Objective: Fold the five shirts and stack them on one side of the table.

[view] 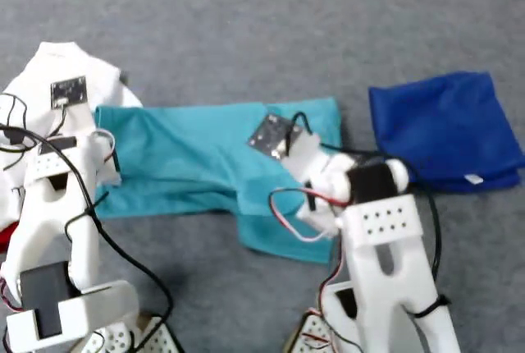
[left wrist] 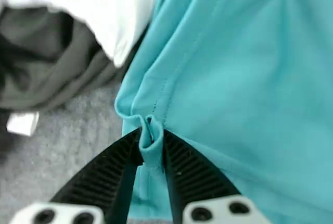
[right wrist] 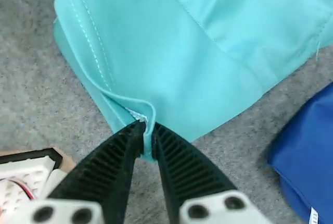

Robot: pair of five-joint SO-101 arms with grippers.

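Edges of the teal shirt [view: 189, 156] clamped between the closed fingers of left end effector [left wrist: 151, 146] and right end effector [right wrist: 147, 135] (folded blue shirt [view: 447, 127] nearby).

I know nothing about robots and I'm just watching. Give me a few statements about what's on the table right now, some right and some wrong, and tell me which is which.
1. The left gripper and the right gripper each pinch an edge of the teal shirt. True.
2. The blue shirt is spread out flat and unfolded. False: it lies folded, apart from the teal shirt.
3. The white shirt lies on top of the blue shirt. False: they are at opposite ends, with the teal shirt between them.
4. The table has a grey surface. True.
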